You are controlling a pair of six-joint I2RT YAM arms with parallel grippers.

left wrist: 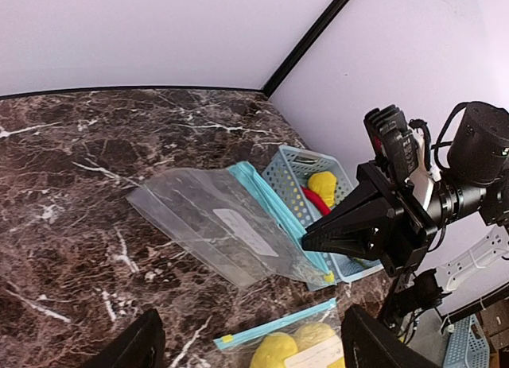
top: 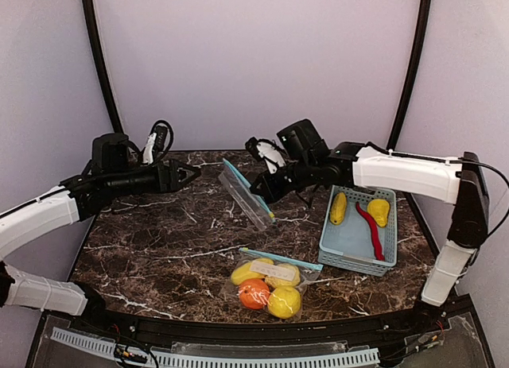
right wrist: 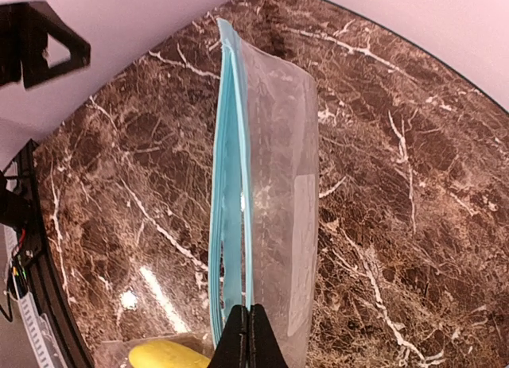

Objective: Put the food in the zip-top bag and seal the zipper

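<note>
An empty clear zip-top bag with a blue zipper strip hangs tilted above the table. My right gripper is shut on its zipper edge, fingers pressed together. In the left wrist view that bag shows flat with the right gripper at its corner. A second zip-top bag lies near the front edge holding yellow food and an orange. More yellow food and a red chili lie in the basket. My left gripper hovers open and empty left of the held bag.
The pale blue slatted basket stands at the right of the marble table. The right arm spans above the basket's far end. Black frame posts and purple walls close in the back. The left fingers frame the filled bag.
</note>
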